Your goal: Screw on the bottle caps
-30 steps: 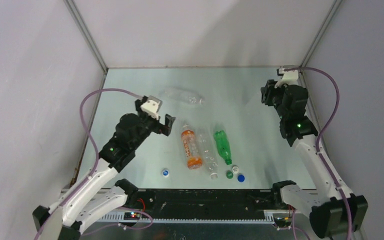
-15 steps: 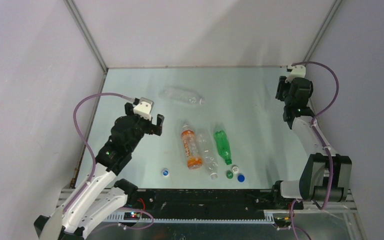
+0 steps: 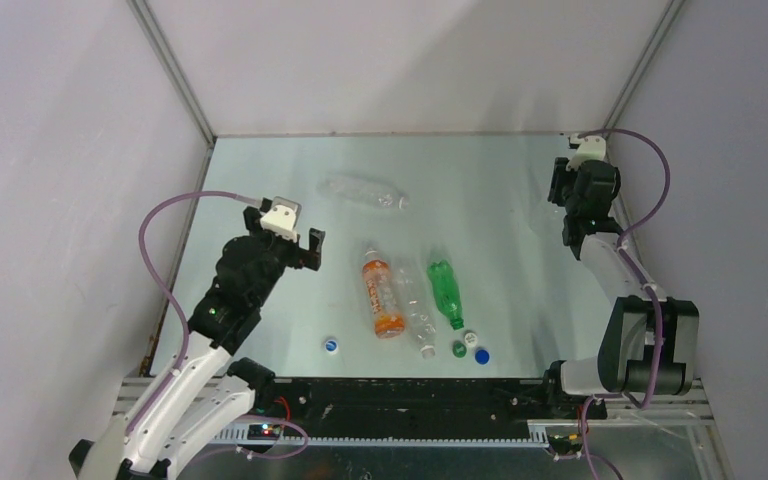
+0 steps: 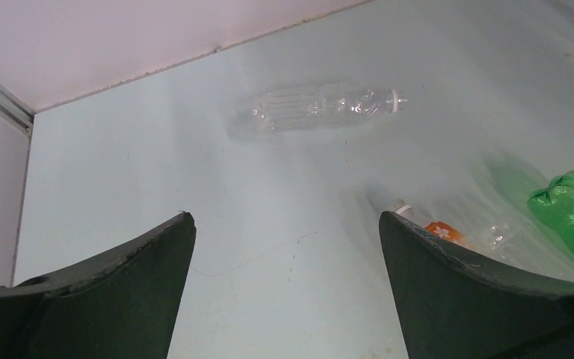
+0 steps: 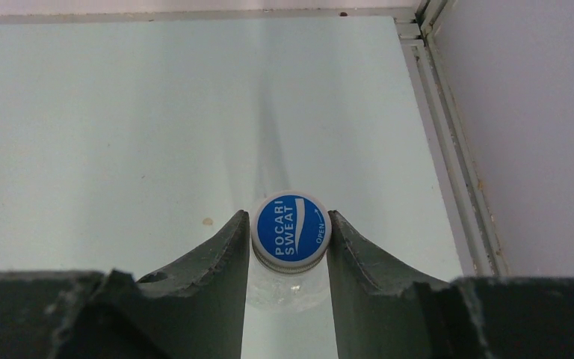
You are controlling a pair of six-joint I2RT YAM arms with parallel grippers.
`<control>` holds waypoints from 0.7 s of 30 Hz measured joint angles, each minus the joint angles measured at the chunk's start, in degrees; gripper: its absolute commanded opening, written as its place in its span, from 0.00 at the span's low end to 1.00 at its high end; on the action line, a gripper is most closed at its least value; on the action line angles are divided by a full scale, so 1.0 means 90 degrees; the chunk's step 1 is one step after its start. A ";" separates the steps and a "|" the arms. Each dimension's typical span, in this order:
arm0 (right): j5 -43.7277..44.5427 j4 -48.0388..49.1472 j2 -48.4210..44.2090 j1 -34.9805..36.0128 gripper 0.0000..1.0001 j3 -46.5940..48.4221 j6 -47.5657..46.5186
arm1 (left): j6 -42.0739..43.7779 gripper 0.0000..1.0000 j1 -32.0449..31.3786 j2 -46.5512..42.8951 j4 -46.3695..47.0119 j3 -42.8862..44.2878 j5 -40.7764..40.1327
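Observation:
My right gripper [image 5: 291, 233] is shut on a blue-and-white cap [image 5: 291, 228] that sits on the neck of a clear bottle [image 5: 291, 290] seen end-on. In the top view this gripper [image 3: 564, 203] is by the far right edge and hides that bottle. My left gripper [image 3: 298, 246] [image 4: 284, 224] is open and empty, left of the lying bottles. An orange bottle [image 3: 382, 295], a clear bottle [image 3: 415, 308] and a green bottle [image 3: 445, 290] lie side by side. Another clear bottle [image 3: 365, 192] [image 4: 321, 108] lies farther back. Loose caps lie near the front: blue-and-white [image 3: 331, 346], white [image 3: 470, 337], green [image 3: 458, 349], blue [image 3: 482, 354].
The table [image 3: 500, 230] is walled on the left, back and right. A metal rail [image 5: 448, 134] runs along its right edge close to my right gripper. The arm bases and a black cable tray [image 3: 410, 405] line the near edge.
The right arm has folded back toward the right wall, its gripper shifting slightly right. The left gripper has drawn back to the left, away from the orange bottle.

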 measured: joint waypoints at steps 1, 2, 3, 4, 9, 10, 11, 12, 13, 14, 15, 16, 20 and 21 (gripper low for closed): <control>0.0000 0.0039 0.0000 -0.0002 0.21 -0.0015 0.0012 | 0.0000 1.00 0.0002 -0.0010 0.0022 -0.0007 0.0015; -0.0002 0.0066 0.0000 -0.0005 0.23 -0.0032 0.0015 | 0.0000 1.00 0.0007 -0.0015 0.0029 -0.0012 0.0029; -0.0005 0.0100 0.0000 -0.0007 0.29 -0.0046 0.0017 | 0.0000 1.00 0.0012 -0.0022 0.0034 -0.0024 0.0039; -0.0007 0.0114 0.0000 -0.0010 0.31 -0.0051 0.0022 | 0.0000 1.00 0.0017 -0.0027 0.0041 -0.0039 0.0041; -0.0010 0.0117 0.0000 -0.0015 0.46 -0.0053 0.0056 | 0.0000 1.00 0.0029 -0.0039 0.0061 -0.0058 0.0051; -0.0005 0.0119 0.0000 -0.0015 0.48 -0.0053 0.0053 | 0.0000 1.00 0.0032 -0.0041 0.0066 -0.0058 0.0056; -0.0005 0.0117 0.0000 -0.0019 0.50 -0.0053 0.0063 | 0.0000 1.00 0.0032 -0.0044 0.0066 -0.0058 0.0058; -0.0002 0.0117 0.0000 -0.0024 0.52 -0.0053 0.0063 | 0.0000 1.00 0.0032 -0.0044 0.0068 -0.0058 0.0061; -0.0002 0.0102 0.0000 -0.0024 0.52 -0.0053 0.0070 | 0.0000 1.00 0.0032 -0.0046 0.0068 -0.0058 0.0070; 0.0000 0.0090 -0.0002 -0.0024 0.53 -0.0068 0.0075 | 0.0000 1.00 0.0032 -0.0046 0.0068 -0.0058 0.0095; 0.0000 0.0078 0.0000 -0.0024 0.53 -0.0085 0.0083 | 0.0000 1.00 0.0032 -0.0046 0.0068 -0.0058 0.0117; 0.0000 0.0058 -0.0002 -0.0024 0.54 -0.0097 0.0087 | 0.0000 1.00 0.0034 -0.0046 0.0068 -0.0058 0.0138; 0.0007 0.0010 0.0000 -0.0024 0.56 -0.0136 0.0100 | 0.0000 1.00 0.0041 -0.0046 0.0070 -0.0058 0.0202; 0.0010 0.0005 0.0000 -0.0024 0.57 -0.0138 0.0104 | 0.0000 1.00 0.0041 -0.0046 0.0070 -0.0058 0.0206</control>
